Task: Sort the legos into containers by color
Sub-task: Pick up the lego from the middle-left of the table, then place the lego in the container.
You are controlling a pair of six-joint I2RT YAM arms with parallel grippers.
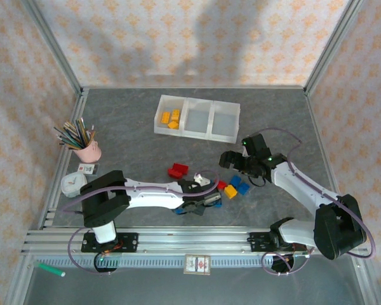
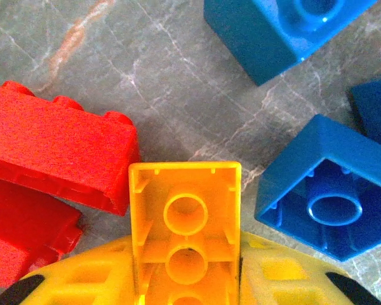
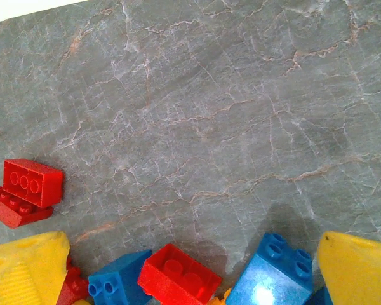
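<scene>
Well, the left gripper [image 2: 185, 274] is pinching a yellow brick [image 2: 185, 222] between its two yellow fingers [image 2: 82, 279]. They are closed snugly against both sides of it, and the brick's hollow underside is facing the wrist camera. The brick's lower end is running off the bottom edge of that view, so I cannot tell how long it is. A red brick [image 2: 57, 152] is lying just beside it on one side, its corner seemingly touching. An overturned blue brick [image 2: 327, 206] is sitting just beside it on the other side, and both are resting on the grey marbled table [image 2: 178, 82].

The right gripper [image 3: 192, 241] is hanging with its fingers [image 3: 22, 270] spread wide and gripping nothing. It is hovering over a loose cluster where a red piece [image 3: 178, 278] and a blue piece [image 3: 267, 276] are being cut off by the bottom edge. Off to the side, a red pair [image 3: 22, 190] is lying with one brick leaning on the other.

From above, the white tray [image 1: 211, 121] is sitting toward the far side of the table, well apart from both grippers. Some yellow-orange bricks [image 1: 170, 119] are lying in its left compartment, too small for me to count with confidence.
</scene>
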